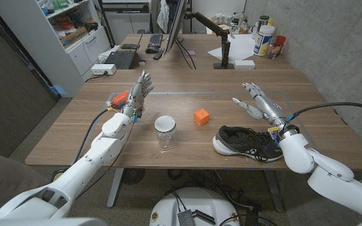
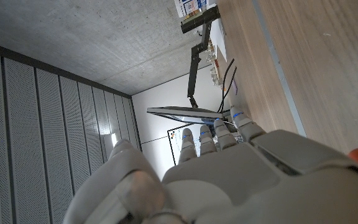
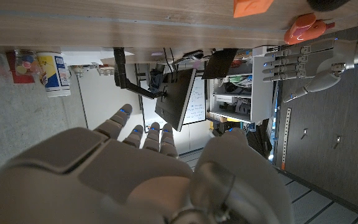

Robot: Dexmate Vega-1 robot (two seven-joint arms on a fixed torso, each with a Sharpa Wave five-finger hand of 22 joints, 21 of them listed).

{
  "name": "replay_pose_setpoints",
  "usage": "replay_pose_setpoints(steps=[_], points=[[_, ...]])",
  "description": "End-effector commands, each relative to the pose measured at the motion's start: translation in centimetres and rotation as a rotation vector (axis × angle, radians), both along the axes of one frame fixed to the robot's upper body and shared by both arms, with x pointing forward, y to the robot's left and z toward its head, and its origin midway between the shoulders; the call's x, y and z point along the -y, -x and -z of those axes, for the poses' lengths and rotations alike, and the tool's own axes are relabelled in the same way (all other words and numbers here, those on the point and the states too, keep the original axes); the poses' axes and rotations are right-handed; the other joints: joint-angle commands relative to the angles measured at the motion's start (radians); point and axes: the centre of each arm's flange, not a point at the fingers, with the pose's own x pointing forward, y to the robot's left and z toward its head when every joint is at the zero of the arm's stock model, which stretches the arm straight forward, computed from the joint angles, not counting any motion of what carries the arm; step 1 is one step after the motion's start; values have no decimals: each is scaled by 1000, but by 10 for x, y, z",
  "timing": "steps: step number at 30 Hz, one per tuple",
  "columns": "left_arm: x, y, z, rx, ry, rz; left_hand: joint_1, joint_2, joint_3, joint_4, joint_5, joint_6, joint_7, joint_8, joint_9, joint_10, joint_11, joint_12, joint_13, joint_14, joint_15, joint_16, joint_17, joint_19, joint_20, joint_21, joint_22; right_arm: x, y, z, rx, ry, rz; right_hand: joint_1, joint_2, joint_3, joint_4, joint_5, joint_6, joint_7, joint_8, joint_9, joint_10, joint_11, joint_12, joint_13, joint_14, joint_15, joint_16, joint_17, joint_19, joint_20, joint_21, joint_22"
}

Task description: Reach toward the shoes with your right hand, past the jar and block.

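— Where is the right hand (image 1: 254,100)?
— Raised above the wooden table (image 1: 187,81), fingers (image 1: 249,86) spread and holding nothing. The black shoe (image 1: 247,142) lies just nearer the robot, beside the wrist, sole toward the table's near edge.
— And the jar and block?
— The orange block (image 1: 200,117) sits to that hand's left, near it; the clear jar (image 1: 165,132) with its white lid stands further left and nearer the robot.
— The left hand (image 1: 138,92)?
— Upright, fingers apart, empty. A small orange object (image 1: 119,98) shows just beside it; whether they touch, I cannot tell.
— Anything from the right wrist?
— The block (image 3: 252,6) on the table, and the left hand (image 3: 297,62) with spread fingers.
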Motion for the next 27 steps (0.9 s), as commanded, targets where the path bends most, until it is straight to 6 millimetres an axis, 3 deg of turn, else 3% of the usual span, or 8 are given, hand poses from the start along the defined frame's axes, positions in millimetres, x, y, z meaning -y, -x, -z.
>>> replay_pose_setpoints(steps=[1, 27], points=[[2, 0, 0, -2, -5, -1, 3, 7, 0, -11, -2, 1, 0, 2, 6, -8, -3, 2, 5, -2, -1, 6, 2, -7, 6, 7, 5, 0, 10, 10, -15, 8, 27, 7, 4, 2, -6, -3, -4, -5, 1, 4, -9, -3, 7, 5, -10, -14, 3, 3, -2, 0, 4, 3], [7, 2, 1, -6, -7, -11, 2, 8, 0, -12, -2, 2, -1, 2, 6, -8, -2, 2, 5, -2, -2, 6, 2, -8, 5, 7, 5, -3, 22, 25, -59, 78, 34, 6, 7, 6, -8, -4, -29, -9, -7, 4, -13, -5, 7, 5, -19, -16, 3, 3, -7, -3, 4, 3]])
